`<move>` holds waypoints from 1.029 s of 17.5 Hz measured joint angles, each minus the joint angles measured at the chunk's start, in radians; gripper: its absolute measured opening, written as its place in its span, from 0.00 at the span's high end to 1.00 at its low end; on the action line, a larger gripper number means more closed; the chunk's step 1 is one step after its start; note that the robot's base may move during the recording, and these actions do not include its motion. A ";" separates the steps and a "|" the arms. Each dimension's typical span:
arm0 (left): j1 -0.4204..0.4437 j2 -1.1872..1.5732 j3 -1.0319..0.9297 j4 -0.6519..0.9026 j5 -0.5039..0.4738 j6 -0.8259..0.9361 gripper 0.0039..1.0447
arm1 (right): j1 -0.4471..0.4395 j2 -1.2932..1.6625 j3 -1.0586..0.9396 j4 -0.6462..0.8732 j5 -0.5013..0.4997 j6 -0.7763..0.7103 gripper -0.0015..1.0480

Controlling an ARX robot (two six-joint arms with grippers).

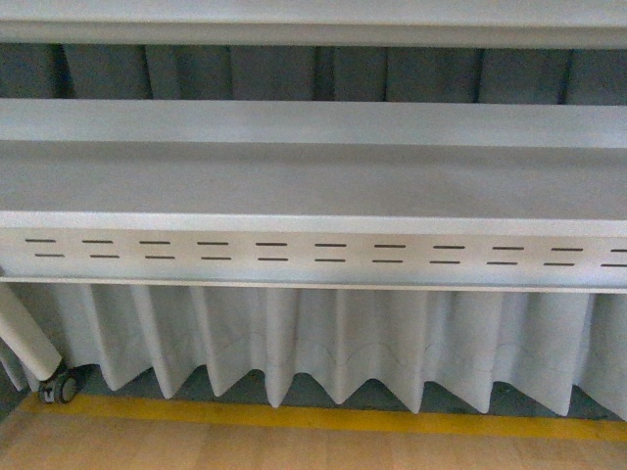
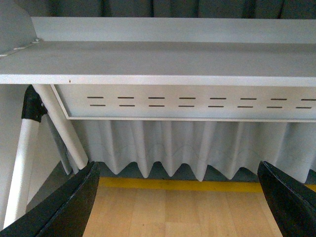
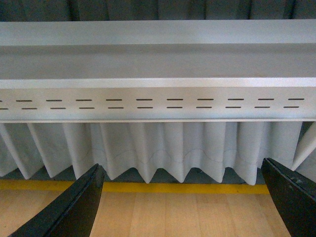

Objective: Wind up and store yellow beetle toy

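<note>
As both arms face a long white metal worktop (image 1: 294, 181) skirted by a pleated white curtain (image 1: 323, 338), the left gripper (image 2: 177, 167) and right gripper (image 3: 182, 164) each stand spread wide, gripping nothing, over a pale wooden floor (image 2: 177, 212). The yellow beetle toy shows in no view.

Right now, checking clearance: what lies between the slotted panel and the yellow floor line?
A pleated white curtain hangs between slotted panel and yellow floor line, shown in front view.
</note>
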 joint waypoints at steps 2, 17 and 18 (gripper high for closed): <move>0.000 0.000 0.000 0.000 0.000 0.000 0.06 | 0.000 0.000 0.000 0.000 0.000 0.000 0.06; 0.000 0.000 0.000 0.000 0.000 0.000 0.06 | 0.000 0.000 0.000 0.000 0.000 0.000 0.06; 0.000 0.000 0.000 0.000 0.000 0.000 0.06 | 0.000 0.000 0.000 0.000 0.000 0.000 0.06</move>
